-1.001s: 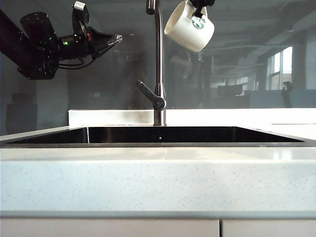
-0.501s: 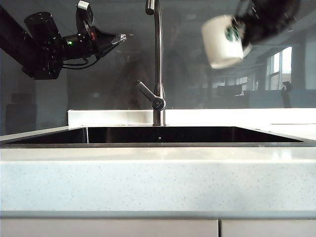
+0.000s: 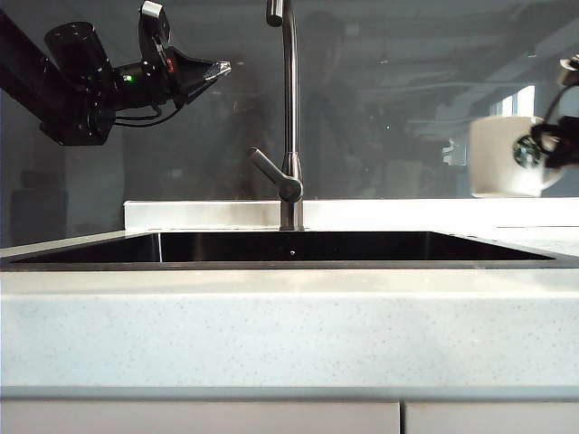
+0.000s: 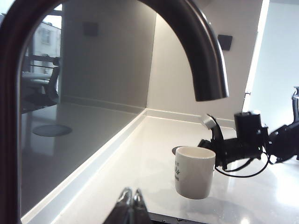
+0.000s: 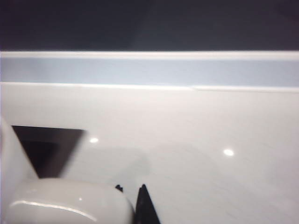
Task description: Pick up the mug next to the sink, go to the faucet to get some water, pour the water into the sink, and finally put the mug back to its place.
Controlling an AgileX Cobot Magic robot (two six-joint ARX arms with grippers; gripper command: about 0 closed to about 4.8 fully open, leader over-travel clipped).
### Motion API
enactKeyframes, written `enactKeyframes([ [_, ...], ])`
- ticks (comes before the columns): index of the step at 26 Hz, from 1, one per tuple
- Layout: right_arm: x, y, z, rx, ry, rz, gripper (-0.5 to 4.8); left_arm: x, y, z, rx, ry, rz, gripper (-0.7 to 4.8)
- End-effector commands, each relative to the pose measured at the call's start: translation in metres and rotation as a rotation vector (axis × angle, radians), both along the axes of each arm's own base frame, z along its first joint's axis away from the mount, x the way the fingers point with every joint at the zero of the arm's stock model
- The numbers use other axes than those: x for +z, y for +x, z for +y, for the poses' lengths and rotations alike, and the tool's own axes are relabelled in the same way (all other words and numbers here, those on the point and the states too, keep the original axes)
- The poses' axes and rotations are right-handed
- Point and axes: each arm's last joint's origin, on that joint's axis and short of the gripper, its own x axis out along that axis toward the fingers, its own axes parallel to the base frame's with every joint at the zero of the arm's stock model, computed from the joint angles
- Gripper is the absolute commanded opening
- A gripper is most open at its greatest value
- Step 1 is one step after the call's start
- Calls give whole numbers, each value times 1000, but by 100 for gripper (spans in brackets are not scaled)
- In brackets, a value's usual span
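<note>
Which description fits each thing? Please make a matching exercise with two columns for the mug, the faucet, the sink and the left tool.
Things:
1. mug
2. faucet
3. sink
4. left tool

Descriptions:
A. shut, holding nothing, high up on the left of the exterior view
B. dark basin set into the counter
C. upright in the air, on the right, held by the right tool
D. tall steel pipe behind the basin

Pairs: 1-C, 2-D, 3-B, 4-A

The mug [image 3: 508,168] at the right claw [image 3: 552,154] is smeared by motion blur. Bright glare spots are seen on the tabletop [image 5: 196,140]; the backsplash is dim and reflective.
</note>
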Motion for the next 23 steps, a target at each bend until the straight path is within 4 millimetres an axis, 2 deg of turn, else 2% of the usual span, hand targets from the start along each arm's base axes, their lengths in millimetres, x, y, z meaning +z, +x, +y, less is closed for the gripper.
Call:
enactKeyframes([
  [1,5,-4,-2,-48,-29,-105,-5,8,-4,-3,-5,-7,-24,-4],
  [7,-15,3,0,-90,-37,-104,-5,8,-5,-9,-15,-6,-23,-4],
  [14,-27,6,-1,-94,-34,-79,-5,8,-5,-9,-17,-4,-24,-4],
  [19,-35,12,12,-86,-37,-79,-5,8,-5,-9,-17,-4,-24,-4],
  [23,-35,14,15,-117,-46,-95,-5,8,-5,-9,-17,-3,-24,-4],
])
